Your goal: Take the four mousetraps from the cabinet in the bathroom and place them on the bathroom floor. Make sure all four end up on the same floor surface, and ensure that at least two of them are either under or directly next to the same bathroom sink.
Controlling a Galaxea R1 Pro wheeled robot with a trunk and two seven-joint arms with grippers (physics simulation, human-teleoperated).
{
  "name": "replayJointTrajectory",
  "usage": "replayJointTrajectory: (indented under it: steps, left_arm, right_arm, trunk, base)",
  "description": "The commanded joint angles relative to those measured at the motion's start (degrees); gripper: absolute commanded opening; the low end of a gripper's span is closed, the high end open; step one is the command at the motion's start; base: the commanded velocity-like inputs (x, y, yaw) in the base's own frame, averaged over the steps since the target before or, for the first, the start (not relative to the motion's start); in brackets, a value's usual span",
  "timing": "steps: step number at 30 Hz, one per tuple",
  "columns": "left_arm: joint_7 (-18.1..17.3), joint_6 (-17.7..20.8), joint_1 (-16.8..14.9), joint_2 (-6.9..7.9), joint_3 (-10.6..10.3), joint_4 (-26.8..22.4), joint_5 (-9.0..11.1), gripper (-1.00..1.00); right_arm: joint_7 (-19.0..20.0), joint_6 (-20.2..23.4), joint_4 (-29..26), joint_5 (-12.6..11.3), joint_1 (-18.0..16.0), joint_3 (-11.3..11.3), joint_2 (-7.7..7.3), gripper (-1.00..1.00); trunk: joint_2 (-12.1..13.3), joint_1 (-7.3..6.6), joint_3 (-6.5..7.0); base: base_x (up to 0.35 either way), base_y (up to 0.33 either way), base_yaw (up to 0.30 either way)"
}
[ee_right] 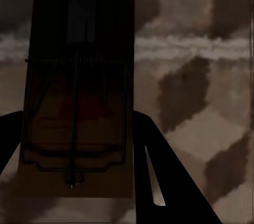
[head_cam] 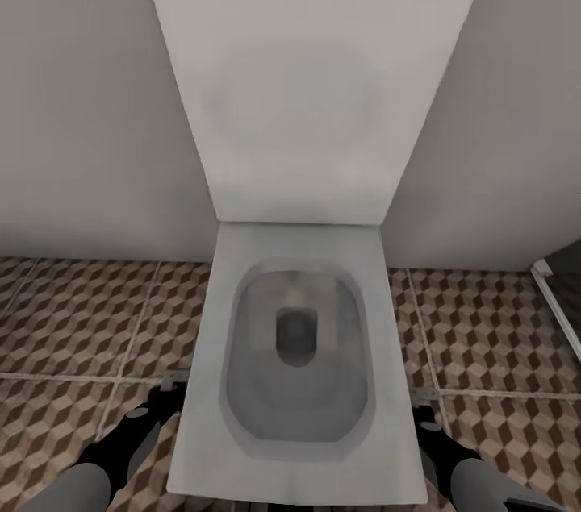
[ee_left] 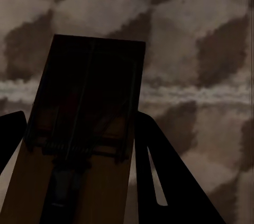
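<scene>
In the left wrist view a brown wooden mousetrap (ee_left: 84, 144) with a dark wire spring sits between the two dark fingers (ee_left: 169, 176) of my left gripper (ee_left: 79, 118), which is shut on it just above the bathroom floor (ee_left: 201, 49). My right gripper (ee_right: 76, 123) holds a second mousetrap (ee_right: 76, 86) the same way, over the cube-patterned tiles (ee_right: 201, 91). From the head view, the left gripper (head_cam: 173, 385) hangs low beside the toilet's left flank and the right gripper (head_cam: 424, 407) beside its right flank, both close over the bathroom floor (head_cam: 81, 318).
A white toilet (head_cam: 298, 480) with its lid (head_cam: 307, 77) raised stands against the pale wall, directly between my two arms. A white frame edge (head_cam: 555, 294) runs along the floor at the far right. Open tiles lie on both sides of the toilet.
</scene>
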Motion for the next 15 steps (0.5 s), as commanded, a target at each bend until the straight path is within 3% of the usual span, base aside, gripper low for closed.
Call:
replayJointTrajectory:
  steps: [1, 15]
  left_arm:
    - [0.04, -0.02, -0.01, 0.08, -0.47, -0.02, 0.41, -1.00]
    - [0.04, -0.02, -0.01, 0.08, -0.47, -0.04, 0.41, -1.00]
  right_arm:
    - [-0.11, -0.18, 0.09, 0.43, -0.04, -0.53, 0.03, -1.00]
    - [-0.28, -0.17, 0.09, 0.44, -0.04, -0.83, -0.04, -1.00]
  trunk:
    - [-0.01, -0.01, -0.03]
    - [-0.01, -0.01, -0.03]
  base:
    - [0.000, 0.000, -0.156]
    - [0.000, 0.000, -0.239]
